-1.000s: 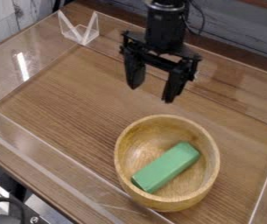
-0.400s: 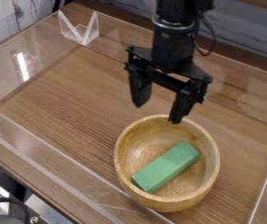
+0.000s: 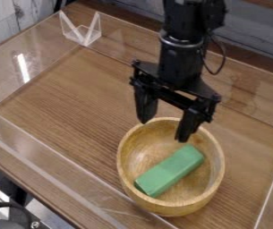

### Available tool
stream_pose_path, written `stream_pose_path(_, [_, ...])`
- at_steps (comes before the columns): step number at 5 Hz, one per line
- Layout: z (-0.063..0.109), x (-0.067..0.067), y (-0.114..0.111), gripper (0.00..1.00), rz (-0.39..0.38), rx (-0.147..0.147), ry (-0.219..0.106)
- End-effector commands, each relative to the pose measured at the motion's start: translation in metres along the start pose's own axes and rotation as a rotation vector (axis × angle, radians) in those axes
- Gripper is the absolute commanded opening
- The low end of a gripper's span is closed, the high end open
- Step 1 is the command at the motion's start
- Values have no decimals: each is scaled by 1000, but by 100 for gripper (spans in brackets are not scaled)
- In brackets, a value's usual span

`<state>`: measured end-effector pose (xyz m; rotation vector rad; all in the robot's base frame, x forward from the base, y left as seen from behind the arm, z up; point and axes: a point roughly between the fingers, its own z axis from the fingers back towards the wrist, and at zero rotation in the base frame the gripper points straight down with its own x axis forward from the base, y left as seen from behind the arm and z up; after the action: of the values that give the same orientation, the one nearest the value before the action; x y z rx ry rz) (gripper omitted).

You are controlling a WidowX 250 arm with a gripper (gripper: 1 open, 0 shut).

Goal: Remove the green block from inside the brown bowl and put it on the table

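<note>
The tabletop [image 3: 67, 107] is a brown wood-grain surface, and low clear walls [image 3: 55, 170] stand along its edges. The left and middle parts of it are bare, so there is wide open room on that side. On the right side the room is smaller, because the bowl [image 3: 132, 174] sits close to the near wall and not far from the right edge.

The bowl is round, light tan wood with a thick rim. Between its near rim and the near clear wall only a narrow strip of wood shows.

The black arm [image 3: 186, 40] comes down from the top of the view, and its claw [image 3: 171, 119] points straight down. The two fingers [image 3: 143, 103] are wide apart and hold nothing. The claw hangs over the far rim of the bowl; the right finger appears just above or inside the rim, but I cannot tell if it touches.

The green block [image 3: 170, 171] lies inside the bowl, slanted from lower left to upper right. Its ends are near the inner wall, and the claw is apart from it.
</note>
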<state>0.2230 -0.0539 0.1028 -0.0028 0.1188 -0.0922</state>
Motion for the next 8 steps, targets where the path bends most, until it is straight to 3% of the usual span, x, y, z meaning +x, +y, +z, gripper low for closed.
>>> stream_pose_path(1, [8,-1,-6,100,-14,-8,-51])
stream_pose_path(8, [-22,-11,-26,100,-120,-33,-28])
